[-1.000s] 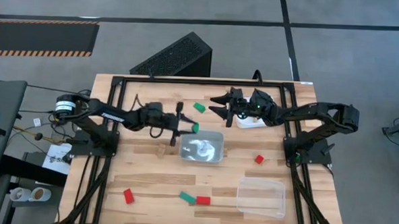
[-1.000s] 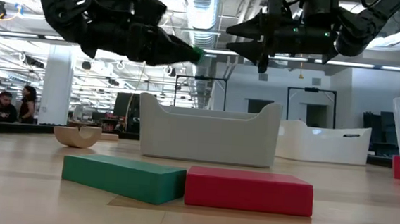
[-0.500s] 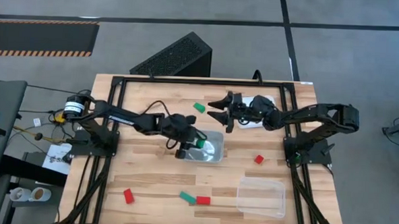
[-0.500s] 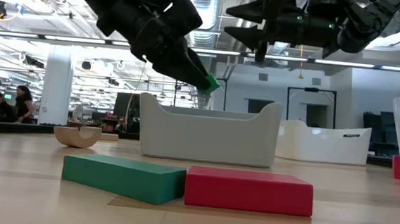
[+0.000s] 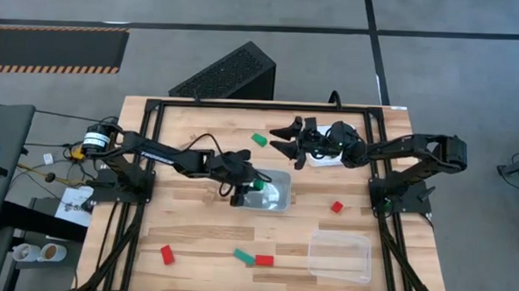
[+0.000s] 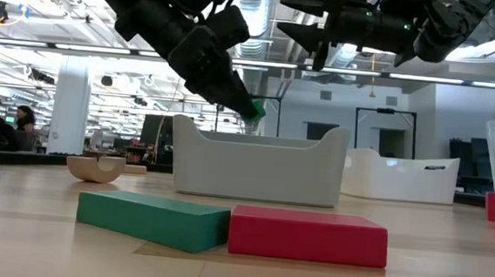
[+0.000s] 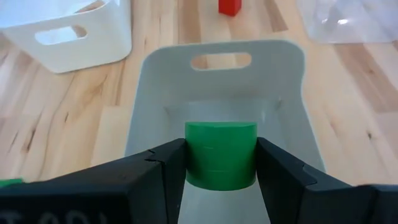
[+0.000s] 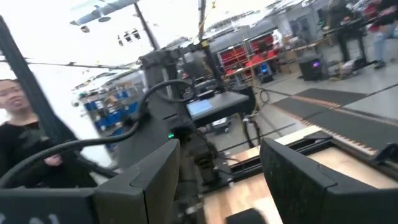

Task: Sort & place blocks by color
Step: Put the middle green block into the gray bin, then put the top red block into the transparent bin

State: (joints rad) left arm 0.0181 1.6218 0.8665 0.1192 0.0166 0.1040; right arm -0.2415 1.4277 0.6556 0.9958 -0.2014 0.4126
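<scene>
My left gripper (image 5: 251, 187) hangs over the silvery tray (image 5: 276, 201), shut on a green block (image 5: 259, 186) that also shows above the tray's rim in the low view (image 6: 255, 110). My right gripper (image 5: 285, 140) is open and held high near the far edge, next to the white tray (image 5: 340, 158), level in the low view (image 6: 296, 18). On the table lie a green block (image 5: 259, 139), a red block (image 5: 337, 206), a red block (image 5: 167, 255), and a green (image 6: 153, 218) and red (image 6: 308, 235) pair side by side. My left gripper pinches the green block (image 7: 221, 154) between its two fingers, one on each side (image 7: 169, 163). The fingers slant down from the table's left. The block is lifted clear above the silvery tray's inside (image 7: 221, 99), its rounded end pointing forward.
A clear tray (image 5: 339, 257) stands near the table's near right corner. An arched light wood block (image 6: 97, 168) lies left of the silvery tray. Black frame rails (image 5: 244, 105) edge the table. People show in the room behind, in the low and right wrist views.
My left gripper has carried the green block toward the table's right and near edge, from beside the silvery tray to above it, and has tipped its fingers downward. My right gripper has risen a little near the far edge.
</scene>
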